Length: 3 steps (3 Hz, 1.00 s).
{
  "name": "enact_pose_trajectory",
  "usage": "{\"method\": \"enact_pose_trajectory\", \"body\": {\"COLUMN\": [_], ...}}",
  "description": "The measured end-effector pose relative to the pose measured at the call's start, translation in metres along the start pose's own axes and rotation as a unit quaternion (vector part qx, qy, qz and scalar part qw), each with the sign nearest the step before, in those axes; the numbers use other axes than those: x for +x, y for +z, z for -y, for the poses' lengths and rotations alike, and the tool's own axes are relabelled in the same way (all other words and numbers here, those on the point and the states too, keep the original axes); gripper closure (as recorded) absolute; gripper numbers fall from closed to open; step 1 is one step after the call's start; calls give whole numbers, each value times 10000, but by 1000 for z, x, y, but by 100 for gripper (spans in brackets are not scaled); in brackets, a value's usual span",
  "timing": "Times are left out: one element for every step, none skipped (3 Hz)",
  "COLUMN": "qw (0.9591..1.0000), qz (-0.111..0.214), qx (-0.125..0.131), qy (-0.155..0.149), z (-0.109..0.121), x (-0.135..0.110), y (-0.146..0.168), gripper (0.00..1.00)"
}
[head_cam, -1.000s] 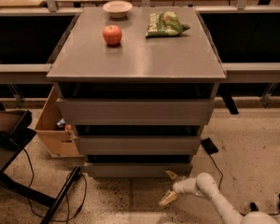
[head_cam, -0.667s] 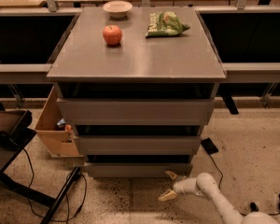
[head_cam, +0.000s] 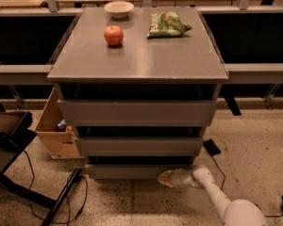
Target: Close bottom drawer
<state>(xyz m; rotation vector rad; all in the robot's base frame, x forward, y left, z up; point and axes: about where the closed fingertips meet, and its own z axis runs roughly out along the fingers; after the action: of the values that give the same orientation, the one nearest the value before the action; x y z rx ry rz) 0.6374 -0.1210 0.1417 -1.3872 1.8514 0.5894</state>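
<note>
Bottom drawer (head_cam: 127,172), grey flat front, sitting under two taller grey drawers (head_cam: 137,112), tan-tipped gripper (head_cam: 166,177) lying at its lower right edge, fingers pressing together, brown cardboard box (head_cam: 54,133) standing left, speckled floor (head_cam: 146,204) lying open in front.

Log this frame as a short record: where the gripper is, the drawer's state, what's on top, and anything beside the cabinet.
tool position: gripper low near the floor, at the right part of the lowest drawer front
target: bottom drawer, lowest of three, only its front showing; whether it is fully shut cannot be told
contact: cannot tell
top surface: cabinet top holds an apple, a bowl and a green snack bag
left side: cardboard box on the floor beside the cabinet
</note>
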Motion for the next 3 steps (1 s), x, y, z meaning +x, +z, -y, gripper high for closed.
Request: {"method": "enact_pose_trajectory", "body": {"qw": [10000, 10000, 10000], "qz": [5, -11, -12], "qx": [43, 88, 88], "qy": [-3, 18, 18], "z": [13, 18, 18], "x": [-1, 0, 0], "y": [7, 9, 9], "gripper": [96, 100, 100]}}
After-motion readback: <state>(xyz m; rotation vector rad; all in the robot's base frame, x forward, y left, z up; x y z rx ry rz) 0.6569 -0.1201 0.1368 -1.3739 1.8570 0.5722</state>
